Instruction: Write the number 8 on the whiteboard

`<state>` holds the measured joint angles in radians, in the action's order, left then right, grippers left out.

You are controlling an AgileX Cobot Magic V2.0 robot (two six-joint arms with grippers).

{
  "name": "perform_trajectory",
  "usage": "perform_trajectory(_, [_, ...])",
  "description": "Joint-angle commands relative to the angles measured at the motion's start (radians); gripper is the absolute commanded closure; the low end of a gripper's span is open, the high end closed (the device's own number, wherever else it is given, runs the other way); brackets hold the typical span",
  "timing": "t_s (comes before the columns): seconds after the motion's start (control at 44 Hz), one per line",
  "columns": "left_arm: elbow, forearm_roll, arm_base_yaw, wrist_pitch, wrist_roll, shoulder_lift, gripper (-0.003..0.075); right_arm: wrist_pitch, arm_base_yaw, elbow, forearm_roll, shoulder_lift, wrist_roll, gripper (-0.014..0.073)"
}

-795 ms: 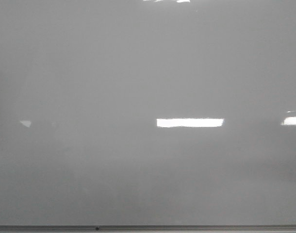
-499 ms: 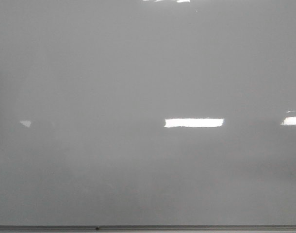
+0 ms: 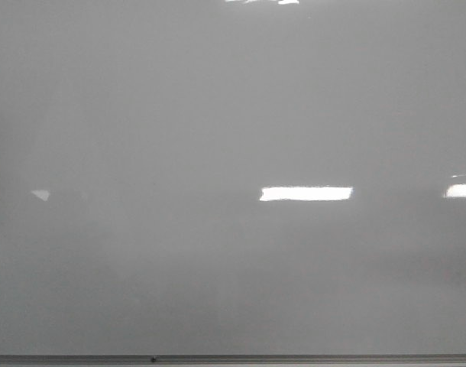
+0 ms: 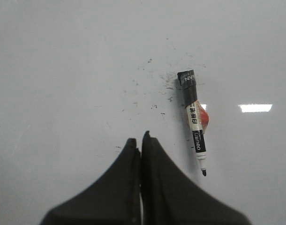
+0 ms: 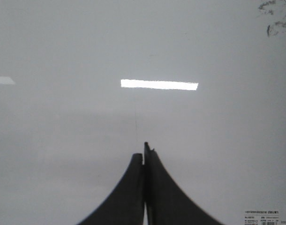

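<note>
Front cam is basically all whiteboard (image 3: 218,115) right now, glossy grey with a bright strip of light reflection (image 3: 305,193) right of centre and the frame edge (image 3: 294,358) along the bottom. I can't find any number 8 on it in any of my views, so nothing drawn that I can see.

Left gripper (image 4: 141,140) has its fingers pressed together with nothing between them. Just beside it, apart from the fingers, a marker (image 4: 194,122) lies flat on the board, uncapped tip (image 4: 204,173) at one end, black wrapped end at the other, with something small and red (image 4: 205,118) under its middle. Little black specks (image 4: 152,89) are scattered on the board near the marker.

Right gripper (image 5: 144,152) is pinched closed too, empty, over bare board. There's a dark smudge (image 5: 276,18) in one corner of that view and a small printed label (image 5: 267,218) in another.
</note>
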<state>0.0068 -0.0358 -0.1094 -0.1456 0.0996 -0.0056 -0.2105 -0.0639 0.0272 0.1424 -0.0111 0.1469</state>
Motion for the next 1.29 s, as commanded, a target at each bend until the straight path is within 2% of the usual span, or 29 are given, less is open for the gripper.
perform_trajectory(0.0, [0.002, -0.010, -0.003, 0.080, -0.004, -0.018, 0.0739, 0.075, -0.006, -0.003, -0.009, -0.017, 0.001, 0.0662])
perform_trajectory(0.318, [0.002, -0.010, -0.003, 0.080, -0.004, -0.018, 0.0739, 0.075, -0.006, -0.003, -0.009, -0.017, 0.001, 0.0662])
perform_trajectory(0.613, [0.002, -0.010, -0.003, 0.177, -0.004, -0.018, 0.0739, 0.114, -0.006, -0.003, -0.009, -0.017, 0.001, 0.0662])
perform_trajectory(0.704, [0.002, -0.010, -0.003, 0.247, -0.004, -0.018, 0.0739, 0.148, -0.006, -0.011, -0.009, -0.017, 0.001, 0.0662])
perform_trajectory(0.84, [-0.033, -0.010, -0.003, 0.374, -0.004, -0.018, 0.0739, 0.127, -0.006, -0.099, -0.009, -0.017, 0.001, 0.0662])
perform_trajectory(0.908, [-0.090, -0.010, -0.003, 0.346, -0.004, -0.011, 0.0739, 0.071, -0.006, -0.177, -0.009, -0.010, 0.001, 0.0660])
perform_trajectory(1.067, [-0.267, 0.026, -0.003, 0.182, -0.004, 0.094, 0.0739, -0.083, -0.006, -0.393, -0.008, 0.120, 0.000, 0.0653])
perform_trajectory(1.181, [-0.367, 0.036, -0.003, 0.046, -0.004, 0.245, 0.0739, -0.119, -0.006, -0.519, 0.005, 0.287, 0.000, 0.0652])
perform_trajectory(1.271, [-0.396, 0.036, -0.003, 0.014, -0.004, 0.357, 0.0739, -0.135, -0.006, -0.579, 0.012, 0.378, 0.000, 0.0652])
